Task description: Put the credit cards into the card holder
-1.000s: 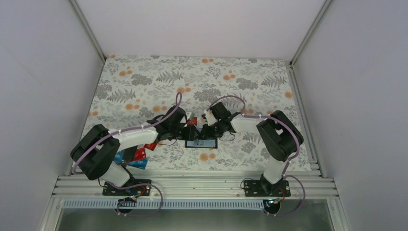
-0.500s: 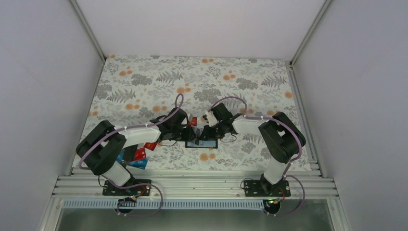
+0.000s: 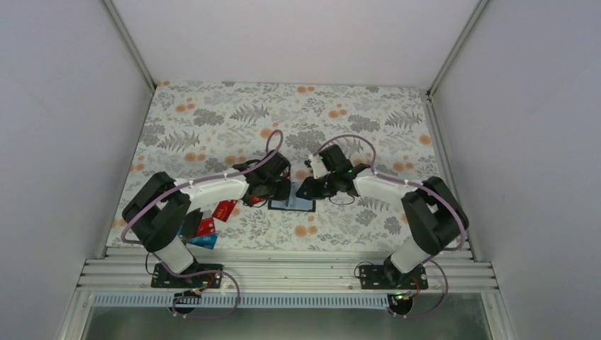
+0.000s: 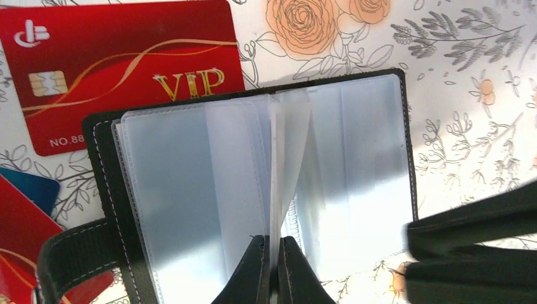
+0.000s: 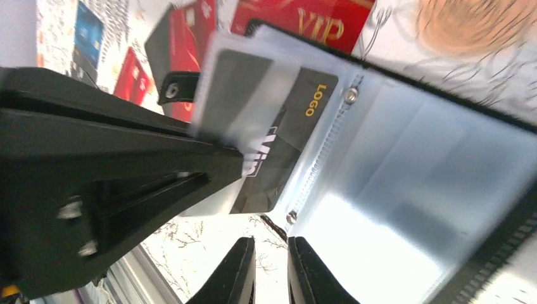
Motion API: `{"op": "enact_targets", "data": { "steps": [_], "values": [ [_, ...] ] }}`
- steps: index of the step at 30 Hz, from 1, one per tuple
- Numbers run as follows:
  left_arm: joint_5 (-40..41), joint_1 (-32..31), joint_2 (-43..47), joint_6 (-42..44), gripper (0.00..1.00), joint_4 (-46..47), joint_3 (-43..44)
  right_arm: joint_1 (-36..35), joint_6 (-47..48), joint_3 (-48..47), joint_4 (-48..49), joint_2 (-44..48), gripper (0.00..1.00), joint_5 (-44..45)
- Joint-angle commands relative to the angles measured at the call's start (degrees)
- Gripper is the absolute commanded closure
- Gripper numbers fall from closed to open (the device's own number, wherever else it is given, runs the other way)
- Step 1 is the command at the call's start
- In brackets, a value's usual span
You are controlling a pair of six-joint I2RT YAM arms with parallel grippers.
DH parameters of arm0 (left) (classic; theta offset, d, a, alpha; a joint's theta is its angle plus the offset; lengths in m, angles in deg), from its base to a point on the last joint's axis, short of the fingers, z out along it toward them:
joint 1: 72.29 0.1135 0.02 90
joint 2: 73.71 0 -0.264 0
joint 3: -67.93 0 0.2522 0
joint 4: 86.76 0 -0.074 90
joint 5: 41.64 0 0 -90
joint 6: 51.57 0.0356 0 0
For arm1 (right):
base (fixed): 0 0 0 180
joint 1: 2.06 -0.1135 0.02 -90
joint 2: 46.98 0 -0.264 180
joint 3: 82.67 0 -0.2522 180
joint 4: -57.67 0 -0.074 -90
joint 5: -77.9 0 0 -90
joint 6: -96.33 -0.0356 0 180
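Note:
The card holder [image 3: 292, 204] lies open on the flowered cloth, its clear sleeves up; it also shows in the left wrist view [image 4: 190, 171] and the right wrist view [image 5: 405, 171]. My left gripper [image 4: 272, 239] is shut on one clear sleeve page and holds it upright; from above it [image 3: 278, 190] is over the holder's middle. A black card marked LOGO [image 5: 285, 139] sits in that sleeve. My right gripper [image 5: 271, 244] is narrowly open and empty, just off the holder's edge [image 3: 306, 190]. A red VIP card [image 4: 126, 69] lies partly under the holder.
More red cards [image 3: 225, 210] and a blue card [image 3: 202, 241] lie on the cloth by the left arm. A blue card [image 4: 25, 190] and a red one [image 4: 19, 240] lie beside the holder's strap [image 4: 76, 253]. The right gripper's fingers [image 4: 468, 247] are at the holder's right edge.
Both grippers and the holder have shifted a little toward the far side. The left gripper has closed over the holder. The right arm has swung outward.

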Motion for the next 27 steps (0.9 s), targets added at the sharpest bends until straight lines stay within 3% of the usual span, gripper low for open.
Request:
{"op": "enact_targets", "data": {
  "steps": [1,7,19,23,27],
  "values": [
    [6.86,-1.66,-2.81,2.22,0.98,-9.55,5.65,2.99,0.94,0.94,-3.98,5.65,0.82,5.35],
    [12.93,-4.38,-7.84,1.71,0.97,-18.49,13.81,7.19,-0.83,7.10,-4.81,9.80,0.77,13.13],
    [23.46,-10.17,-23.37,-2.83,0.93,-37.99,35.87,9.66,-2.90,11.35,-2.42,13.12,0.76,13.27],
    [25.52,-12.00,-30.01,-5.37,0.86,-43.67,46.01,10.35,-3.05,12.70,-3.37,16.91,0.74,13.83],
    [25.05,-13.64,-35.26,-7.06,0.72,-46.19,54.34,11.45,-3.06,14.87,-3.85,20.63,0.72,13.14]
  ]
}}
